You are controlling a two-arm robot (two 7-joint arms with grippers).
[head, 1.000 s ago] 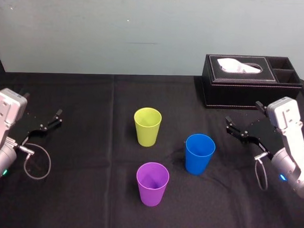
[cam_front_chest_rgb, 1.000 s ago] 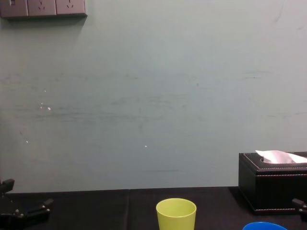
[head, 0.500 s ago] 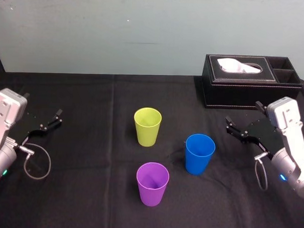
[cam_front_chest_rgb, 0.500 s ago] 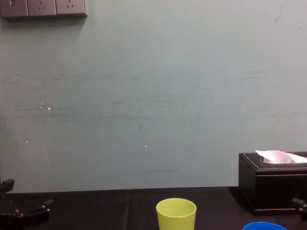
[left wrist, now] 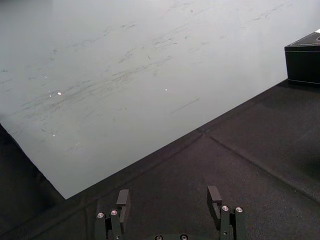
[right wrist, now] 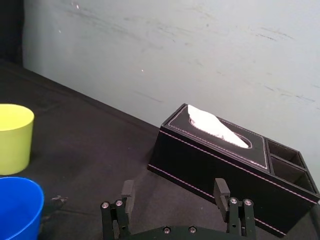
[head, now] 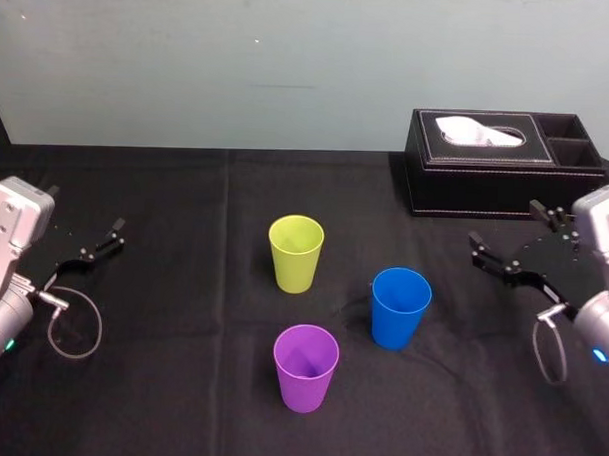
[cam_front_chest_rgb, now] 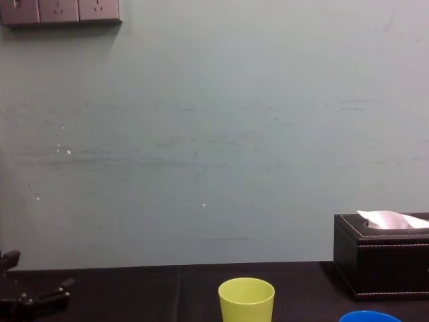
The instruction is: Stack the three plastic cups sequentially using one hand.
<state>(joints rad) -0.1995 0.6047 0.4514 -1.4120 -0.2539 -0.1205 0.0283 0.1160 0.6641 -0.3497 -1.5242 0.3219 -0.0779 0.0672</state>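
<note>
Three plastic cups stand upright and apart on the black tablecloth. The yellow-green cup point(head: 295, 252) point(cam_front_chest_rgb: 246, 299) point(right wrist: 14, 137) is farthest back, the blue cup point(head: 399, 306) point(right wrist: 19, 207) stands right of centre, and the purple cup point(head: 305, 366) is nearest the front. My right gripper point(head: 512, 235) point(right wrist: 173, 195) hovers open and empty to the right of the blue cup, just in front of the tissue box. At the table's far left my left gripper point(head: 82, 228) point(left wrist: 167, 197) rests open and empty.
A black tissue box point(head: 502, 163) point(right wrist: 227, 162) point(cam_front_chest_rgb: 382, 255) with a white tissue and side compartments stands at the back right. A pale wall point(head: 290, 57) rises behind the table. Open cloth lies between the cups and the left arm.
My right gripper has drawn back to the right, away from the blue cup. The cups and the left arm have not moved.
</note>
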